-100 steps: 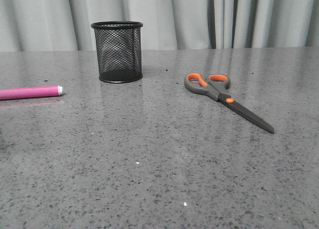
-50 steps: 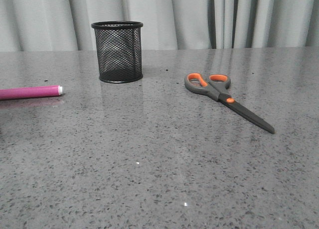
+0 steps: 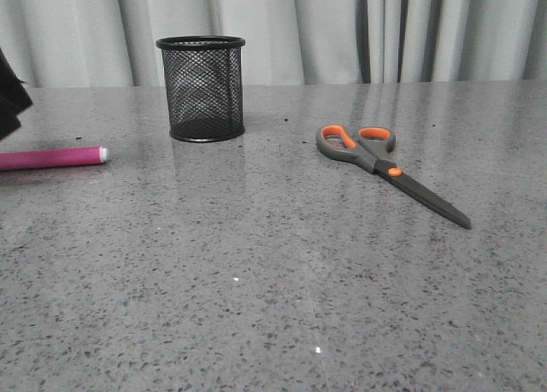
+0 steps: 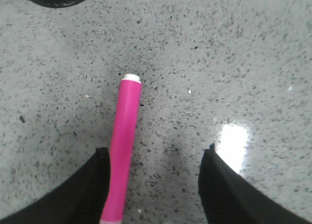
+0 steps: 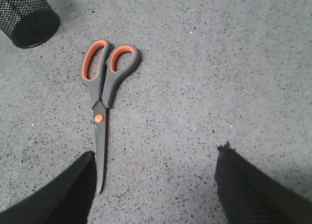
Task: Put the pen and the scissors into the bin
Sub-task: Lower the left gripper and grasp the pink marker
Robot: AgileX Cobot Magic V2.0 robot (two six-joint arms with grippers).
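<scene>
Left hand (image 4: 155, 185) spread open above the desk (image 3: 256, 272), pink pen (image 4: 123, 141) lying just beside one finger (untouched), right hand (image 5: 156, 185) open too, scissors (image 5: 103, 97) flat at centre-left of its view, mesh bin (image 3: 201, 89) upright at upper left of the front view.

The setting reads as a staged lab or test space rather than a lived-in room: a speckled grey stone-look bench (image 3: 273, 289) fronts pale grey pleated curtains (image 3: 342, 29) that close off the whole background, with only desk stationery laid out.
</scene>
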